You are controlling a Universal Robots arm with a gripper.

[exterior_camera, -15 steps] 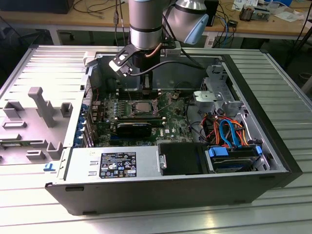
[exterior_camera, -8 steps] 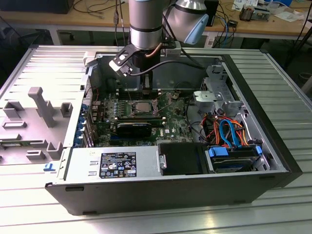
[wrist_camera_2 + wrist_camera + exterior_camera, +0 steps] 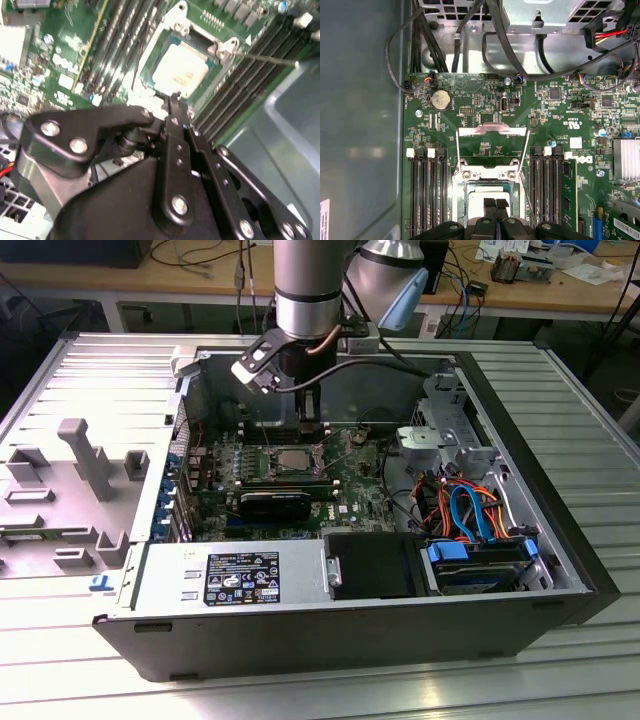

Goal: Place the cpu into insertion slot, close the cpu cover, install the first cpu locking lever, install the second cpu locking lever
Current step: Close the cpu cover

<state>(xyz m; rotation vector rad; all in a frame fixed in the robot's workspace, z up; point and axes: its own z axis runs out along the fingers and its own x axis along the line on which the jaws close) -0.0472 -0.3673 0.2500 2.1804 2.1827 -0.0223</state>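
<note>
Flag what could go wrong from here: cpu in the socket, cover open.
1. The pincer hangs shut close over the cpu; pressing down might tilt or shift it.
2. The cpu cover is open, with a loose lever rod alongside; the pincer could snag either.

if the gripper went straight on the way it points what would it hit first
Probably the small flat square silvery-grey cpu; the gripper hangs right over it, though the gap between them is unclear.

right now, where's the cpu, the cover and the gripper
cpu (image 3: 181,70): second wrist view, middle of its silvery top.
cover (image 3: 492,130): first wrist view, the frame's bar opposite the hinge.
gripper (image 3: 496,204): first wrist view, midway between its fingertips.
</note>
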